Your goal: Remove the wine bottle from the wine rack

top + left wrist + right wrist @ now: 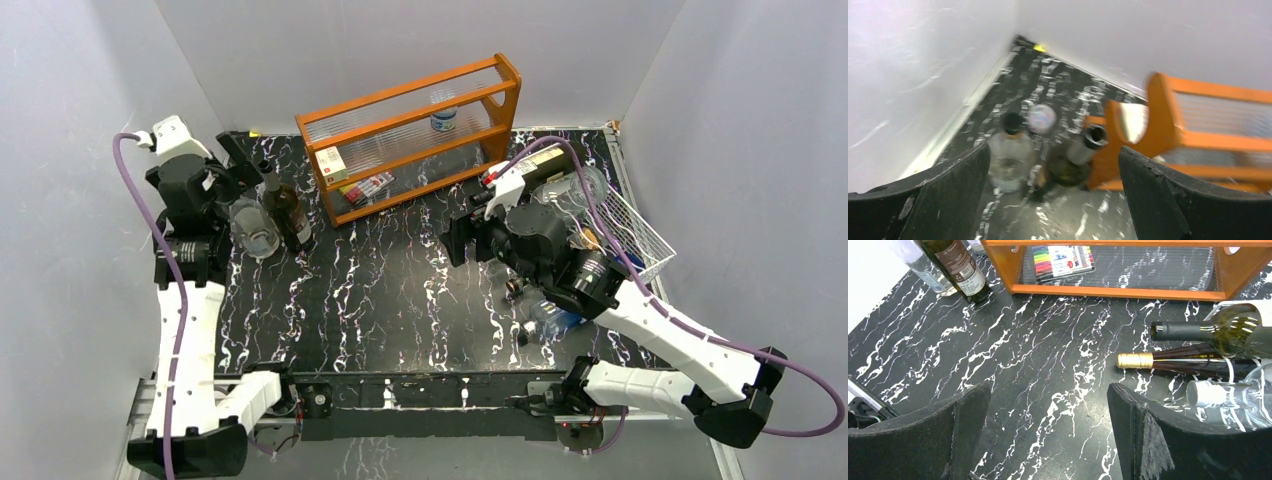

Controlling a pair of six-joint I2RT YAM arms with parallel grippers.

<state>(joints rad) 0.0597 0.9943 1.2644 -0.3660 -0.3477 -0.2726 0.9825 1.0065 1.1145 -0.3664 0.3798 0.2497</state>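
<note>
The white wire wine rack stands at the right of the table, partly hidden by my right arm. In the right wrist view several bottles lie in it, necks pointing left: a green bottle, a dark wine bottle with gold foil and a clear bottle with a silver cap; a white rack wire crosses them. My right gripper is open and empty over the table, left of the necks. My left gripper is open and empty above two upright bottles at the far left.
A dark wine bottle and a clear bottle stand at the back left. The orange wooden shelf holds markers and a small water bottle. A blue-tinted item lies under the right arm.
</note>
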